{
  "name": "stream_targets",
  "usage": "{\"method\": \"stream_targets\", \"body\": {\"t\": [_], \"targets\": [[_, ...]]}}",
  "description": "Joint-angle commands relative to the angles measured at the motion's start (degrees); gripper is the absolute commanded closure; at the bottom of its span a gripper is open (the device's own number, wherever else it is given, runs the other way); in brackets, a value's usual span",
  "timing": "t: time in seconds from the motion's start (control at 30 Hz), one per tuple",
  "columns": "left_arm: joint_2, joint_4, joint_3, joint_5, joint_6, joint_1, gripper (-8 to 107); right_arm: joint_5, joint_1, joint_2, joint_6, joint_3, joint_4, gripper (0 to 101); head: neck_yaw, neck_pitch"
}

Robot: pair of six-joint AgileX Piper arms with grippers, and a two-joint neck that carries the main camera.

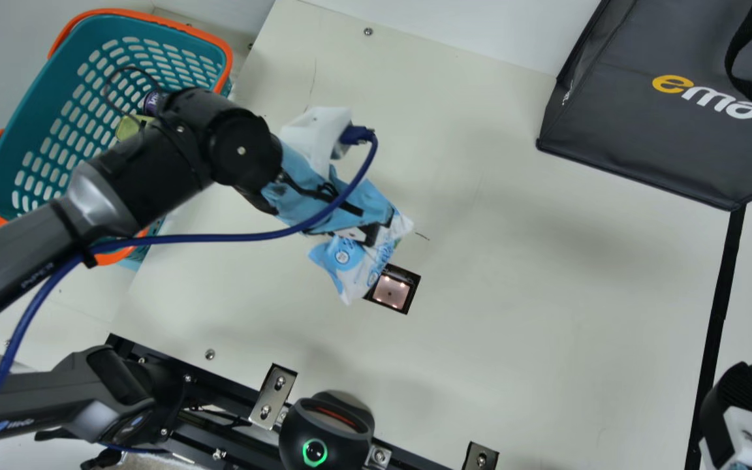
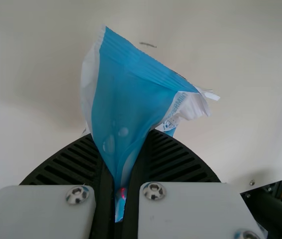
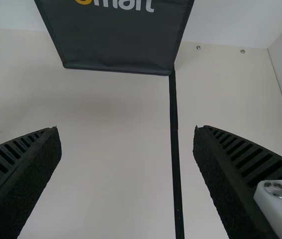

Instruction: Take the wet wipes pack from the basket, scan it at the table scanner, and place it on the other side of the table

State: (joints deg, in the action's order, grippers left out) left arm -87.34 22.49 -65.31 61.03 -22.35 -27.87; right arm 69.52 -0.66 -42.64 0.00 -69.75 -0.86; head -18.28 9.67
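My left gripper is clamping two fingers on one wipes pack, its print facing up beside the scanner. My right gripper is holding two fingers apart. One bag is showing lettering; one basket is sitting opposite.

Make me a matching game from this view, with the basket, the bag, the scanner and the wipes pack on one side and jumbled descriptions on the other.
1. Wipes pack
2. Basket
3. Scanner
4. Bag

A. Lit square with a black border
B. Pinched in the left gripper
C. Dark grey, with a black handle
D. Teal, with an orange rim

Pairs: 1-B, 2-D, 3-A, 4-C
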Motion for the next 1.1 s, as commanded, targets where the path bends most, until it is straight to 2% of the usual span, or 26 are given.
{"method": "stream_targets", "body": {"t": [0.0,0.5,1.07], "targets": [[-0.64,0.54,0.31,-0.44,-1.87,-0.86,107,0.0,0.0,0.0,0.0,0.0,0.0,6,-0.14,-1.75],[-5.37,4.17,3.88,-6.53,-9.62,-3.82,107,0.0,0.0,0.0,0.0,0.0,0.0,6,-0.14,-1.75],[-6.02,3.16,6.61,-11.53,-11.36,-3.48,50,0.0,0.0,0.0,0.0,0.0,0.06,6,-0.14,-1.75]]}}
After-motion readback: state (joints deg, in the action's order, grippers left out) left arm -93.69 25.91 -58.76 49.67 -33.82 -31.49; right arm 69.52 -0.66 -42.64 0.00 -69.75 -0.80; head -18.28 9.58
